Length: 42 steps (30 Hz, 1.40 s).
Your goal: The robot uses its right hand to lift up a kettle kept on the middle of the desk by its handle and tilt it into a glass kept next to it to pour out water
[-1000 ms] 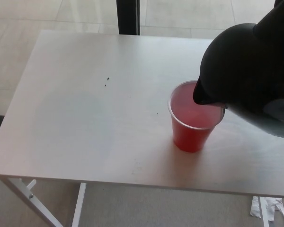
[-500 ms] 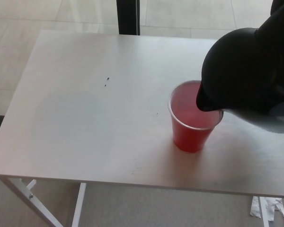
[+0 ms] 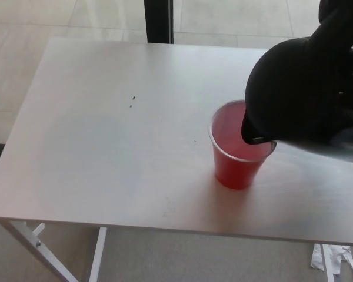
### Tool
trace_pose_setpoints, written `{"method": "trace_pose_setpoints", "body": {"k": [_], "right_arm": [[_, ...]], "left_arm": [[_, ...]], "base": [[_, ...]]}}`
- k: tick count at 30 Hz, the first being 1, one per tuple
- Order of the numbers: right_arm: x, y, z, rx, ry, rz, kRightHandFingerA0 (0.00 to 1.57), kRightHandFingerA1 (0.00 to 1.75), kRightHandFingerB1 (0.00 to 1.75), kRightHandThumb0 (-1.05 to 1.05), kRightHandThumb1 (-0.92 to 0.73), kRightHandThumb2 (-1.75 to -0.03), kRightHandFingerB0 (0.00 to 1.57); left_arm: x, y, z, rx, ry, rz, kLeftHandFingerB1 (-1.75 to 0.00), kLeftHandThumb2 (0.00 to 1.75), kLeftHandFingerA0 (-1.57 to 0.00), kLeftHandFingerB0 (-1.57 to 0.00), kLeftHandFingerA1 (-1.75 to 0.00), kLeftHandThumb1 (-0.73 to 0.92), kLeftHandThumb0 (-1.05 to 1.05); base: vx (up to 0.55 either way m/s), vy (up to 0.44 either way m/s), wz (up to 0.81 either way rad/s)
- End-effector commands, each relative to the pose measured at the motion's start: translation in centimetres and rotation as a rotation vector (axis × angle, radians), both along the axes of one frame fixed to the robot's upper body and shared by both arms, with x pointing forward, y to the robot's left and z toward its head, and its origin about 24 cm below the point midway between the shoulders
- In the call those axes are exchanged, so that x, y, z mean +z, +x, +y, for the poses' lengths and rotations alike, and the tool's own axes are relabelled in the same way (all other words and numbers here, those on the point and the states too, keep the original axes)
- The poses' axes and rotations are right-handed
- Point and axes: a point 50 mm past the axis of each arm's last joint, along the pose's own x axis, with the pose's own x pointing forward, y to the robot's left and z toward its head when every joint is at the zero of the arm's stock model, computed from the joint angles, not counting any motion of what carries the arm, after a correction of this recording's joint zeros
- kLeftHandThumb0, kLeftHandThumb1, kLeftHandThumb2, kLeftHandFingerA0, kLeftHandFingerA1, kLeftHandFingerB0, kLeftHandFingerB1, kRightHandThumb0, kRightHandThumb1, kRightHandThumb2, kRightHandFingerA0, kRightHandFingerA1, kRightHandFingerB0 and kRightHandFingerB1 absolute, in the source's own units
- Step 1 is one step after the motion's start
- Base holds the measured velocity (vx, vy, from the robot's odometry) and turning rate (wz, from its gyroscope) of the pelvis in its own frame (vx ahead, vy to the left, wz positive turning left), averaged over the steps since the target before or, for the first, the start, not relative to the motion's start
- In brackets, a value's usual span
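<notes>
It looked like an office or lab test space: 1 plain white desk (image 3: 106, 135) on white metal legs (image 3: 32, 244), pale floor tiles (image 3: 23, 17) at 12 o'clock, grey carpet (image 3: 194, 258) at 6 o'clock, and a dark post (image 3: 159, 20) behind.

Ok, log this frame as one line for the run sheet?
phase: pouring | kettle: lifted, tilted, spout over cup rim | red cup: upright on desk | right hand: on kettle | left hand: not in view

black kettle (image 3: 303, 94) cut off at the right edge, its handle and the gripping hand indistinct, red cup's (image 3: 240, 154) far rim hidden behind the spout
</notes>
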Motion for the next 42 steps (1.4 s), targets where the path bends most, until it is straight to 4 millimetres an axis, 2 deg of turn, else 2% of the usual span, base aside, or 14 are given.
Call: {"method": "trace_pose_setpoints", "body": {"k": [1, 4, 8, 10, 11, 13, 14, 16, 24, 25, 27, 29, 30, 42], "right_arm": [[0.7, -0.4, 1.1, -0.008, -0.063, 0.015, 0.91, 1.75, 1.34, -0.36, -0.64, -0.88, 0.76], [1.2, -0.7, 1.9, -0.033, -0.081, 0.027, 0.92, 1.75, 0.78, -0.39, -0.72, -0.68, 0.77], [1.4, -0.8, 2.8, -0.073, -0.158, 0.046, 0.88, 1.75, 1.51, -0.43, -0.72, -0.69, 0.69], [1.3, -0.8, 3.1, -0.079, -0.167, 0.033, 0.91, 1.75, 1.5, -0.42, -0.69, -0.74, 0.73], [1.3, -0.8, 3.2, -0.082, -0.169, 0.031, 0.91, 1.75, 1.45, -0.41, -0.67, -0.75, 0.73], [1.1, -1.1, 3.5, -0.079, -0.195, 0.029, 0.86, 1.69, 1.1, -0.42, -0.68, -0.69, 0.71], [1.0, -1.1, 3.6, -0.078, -0.201, 0.037, 0.84, 1.63, 0.89, -0.43, -0.7, -0.7, 0.69], [0.9, -1.1, 3.7, -0.073, -0.211, 0.04, 0.86, 1.63, 0.85, -0.42, -0.71, -0.69, 0.74], [1.2, -1.3, 4.5, -0.091, -0.303, 0.09, 0.87, 1.67, 1.17, -0.45, -0.77, -0.64, 0.7], [1.4, -1.5, 5.0, -0.077, -0.306, 0.083, 0.87, 1.68, 0.84, -0.48, -0.72, -0.68, 0.59], [1.4, -1.7, 5.7, -0.064, -0.328, 0.072, 0.91, 1.62, 0.87, -0.48, -0.72, -0.71, 0.71], [1.4, -1.9, 6.5, -0.029, -0.333, 0.048, 0.97, 1.54, 0.82, -0.46, -0.69, -0.76, 0.76], [1.4, -1.9, 6.6, -0.033, -0.343, 0.056, 0.96, 1.53, 0.8, -0.46, -0.7, -0.78, 0.76], [0.8, -3.0, 10.6, 0.022, -0.441, 0.122, 1.0, 1.57, 0.72, -0.46, -0.66, -0.74, 0.74]], "left_arm": [[0.5, -0.1, 0.5, 0.006, 0.017, 0.02, -0.49, 0.68, -0.69, -0.52, -0.53, 0.92, -0.8], [0.5, -0.2, 0.5, -0.005, 0.024, 0.021, -0.5, 0.68, -0.68, -0.51, -0.54, 0.92, -0.8], [0.5, -0.2, 0.4, -0.003, 0.017, 0.02, -0.49, 0.68, -0.67, -0.52, -0.53, 0.92, -0.82], [0.4, -0.1, 0.4, 0.004, 0.014, 0.018, -0.62, 1.11, -0.63, -0.49, -0.65, 0.71, -0.77], [0.4, -0.1, 0.4, 0.003, 0.012, 0.013, -0.52, 0.67, -0.69, -0.53, -0.56, 0.92, -0.8], [0.4, -0.1, 0.3, -0.014, 0.024, 0.023, -0.5, 0.69, -0.71, -0.54, -0.55, 0.92, -0.81], [0.4, -0.1, 0.3, -0.01, 0.025, 0.03, -0.61, 1.11, -0.64, -0.5, -0.64, 0.72, -0.76], [0.5, 0.1, 0.3, -0.015, 0.026, 0.029, -0.51, 0.7, -0.7, -0.52, -0.55, 0.92, -0.79], [0.6, 0.3, 0.3, -0.017, 0.022, 0.019, -0.62, 1.11, -0.63, -0.5, -0.64, 0.71, -0.76], [0.6, 0.2, 0.3, -0.006, 0.021, 0.021, -0.49, 0.68, -0.68, -0.52, -0.53, 0.92, -0.79], [0.6, 0.3, 0.3, -0.022, 0.024, 0.024, -0.5, 0.69, -0.67, -0.52, -0.55, 0.92, -0.8], [0.7, 0.4, 0.3, -0.036, 0.03, 0.025, -0.61, 1.12, -0.62, -0.48, -0.65, 0.72, -0.75], [0.7, 0.4, 0.3, -0.037, 0.029, 0.024, -0.51, 0.69, -0.67, -0.52, -0.56, 0.92, -0.8], [0.8, 0.6, 0.2, -0.034, 0.03, 0.022, -0.52, 0.69, -0.68, -0.54, -0.56, 0.92, -0.8]], "base": [[0.0, 0.0, 0.0], [0.0, 0.0, 0.0], [0.0, 0.0, 0.0], [0.0, 0.0, 0.0], [0.0, 0.0, 0.0], [0.0, 0.0, 0.0], [0.0, 0.0, 0.0], [0.0, 0.0, 0.0], [0.0, 0.0, 0.0], [0.0, 0.0, 0.0], [0.0, 0.0, 0.0], [0.0, 0.0, 0.0], [0.0, 0.0, 0.0], [0.0, 0.0, 0.0]]}}
